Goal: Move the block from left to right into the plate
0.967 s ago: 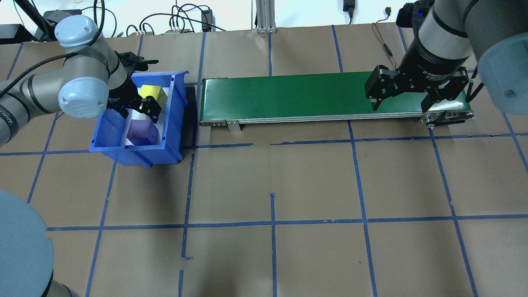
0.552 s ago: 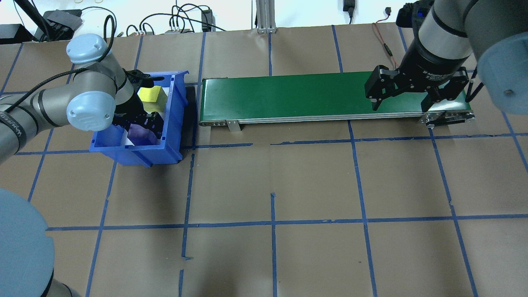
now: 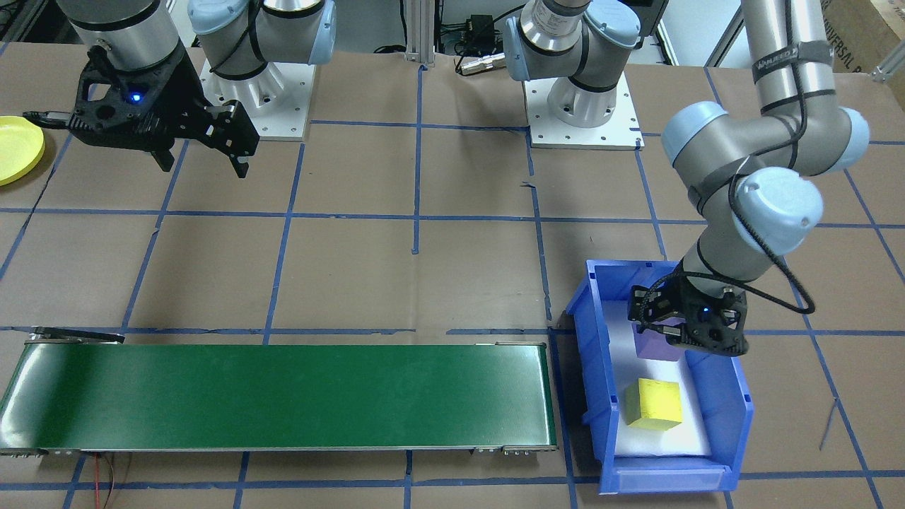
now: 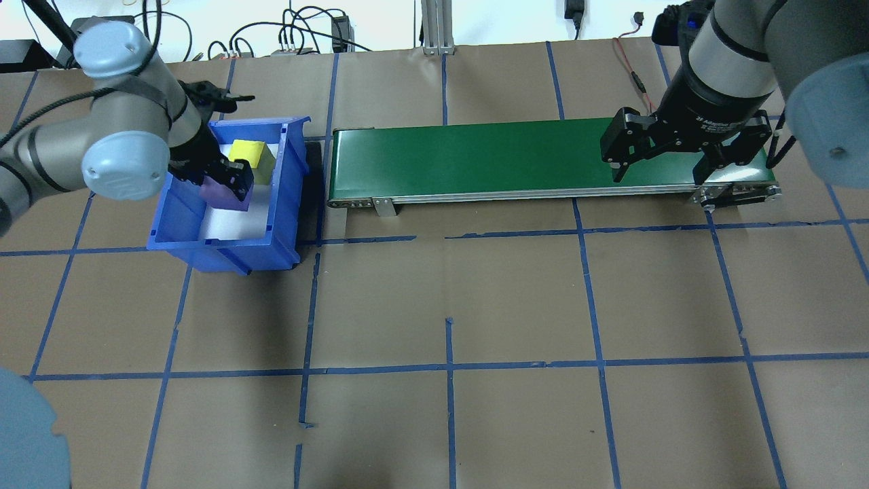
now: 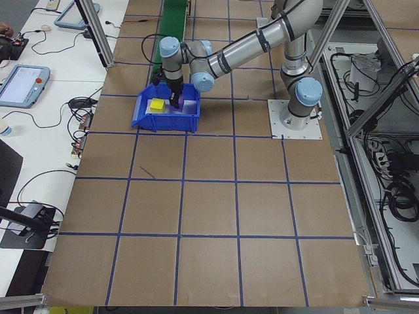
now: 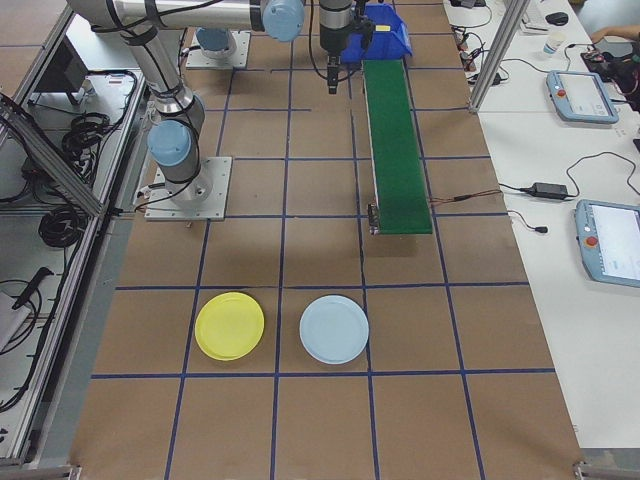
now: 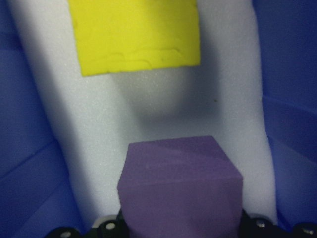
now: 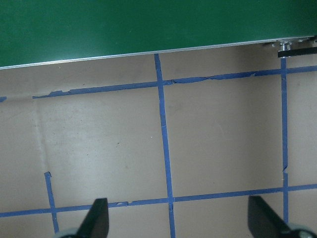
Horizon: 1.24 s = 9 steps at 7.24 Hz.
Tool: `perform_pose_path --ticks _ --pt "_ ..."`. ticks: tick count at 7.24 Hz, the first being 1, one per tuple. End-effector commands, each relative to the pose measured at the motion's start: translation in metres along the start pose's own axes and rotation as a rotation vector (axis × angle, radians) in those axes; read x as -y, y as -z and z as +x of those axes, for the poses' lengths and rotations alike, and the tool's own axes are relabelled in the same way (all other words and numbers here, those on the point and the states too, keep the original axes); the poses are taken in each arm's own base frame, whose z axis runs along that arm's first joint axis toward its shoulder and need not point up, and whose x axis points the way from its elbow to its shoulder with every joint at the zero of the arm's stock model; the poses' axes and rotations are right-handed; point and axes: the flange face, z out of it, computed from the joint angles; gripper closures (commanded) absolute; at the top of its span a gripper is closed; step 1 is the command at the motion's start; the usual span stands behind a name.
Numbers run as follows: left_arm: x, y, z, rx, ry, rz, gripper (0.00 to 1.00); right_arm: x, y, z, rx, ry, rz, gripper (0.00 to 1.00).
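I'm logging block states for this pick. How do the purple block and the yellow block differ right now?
The purple block is clamped in the left gripper and raised off the white foam liner; the yellow block rests on that liner, ungripped. The purple block sits nearer the robot, the yellow block farther back in the blue bin. Both look like foam cubes of similar size.

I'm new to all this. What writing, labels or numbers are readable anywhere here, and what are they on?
"2F Adaptive": white print on the collar above the right end effector; the rest is unreadable.
"UNIVERSAL": apparently, on the cardboard box.
Lettering on the black band around the left arm: too blurred to read.
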Motion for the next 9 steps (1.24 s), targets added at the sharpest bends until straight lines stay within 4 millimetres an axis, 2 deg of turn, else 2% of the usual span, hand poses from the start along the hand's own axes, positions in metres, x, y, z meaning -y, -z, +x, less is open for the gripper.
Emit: perform_pose_path --ticks 1,2,3,4,5,7,8,9 --pt "-0.008 0.123 0.036 -0.013 -0.046 0.239 0.87 0.0 0.0 0.0 0.0 0.0 -0.001 0.0" --pt "-0.009 0.139 0.053 -0.089 -0.057 0.297 0.87 0.0 0.0 0.0 -0.002 0.0 -0.001 0.0" --pt "-0.008 0.132 0.063 -0.128 -0.067 0.297 0.86 0.0 0.0 0.0 -0.002 0.0 -0.001 0.0" --pt "-0.004 0.125 0.083 -0.162 -0.06 0.292 0.86 0.0 0.0 0.0 -0.002 0.0 -0.001 0.0" --pt "0.006 0.104 0.111 -0.19 -0.008 0.253 0.86 0.0 0.0 0.0 -0.002 0.0 -0.001 0.0" --pt "0.024 0.052 0.185 -0.238 0.109 0.177 0.86 0.0 0.0 0.0 -0.002 0.0 -0.001 0.0" --pt "0.031 0.024 0.204 -0.242 0.094 0.146 0.86 0.0 0.0 0.0 -0.002 0.0 -0.001 0.0" --pt "0.036 -0.004 0.209 -0.246 0.093 0.104 0.82 0.0 0.0 0.0 -0.002 0.0 -0.001 0.0"
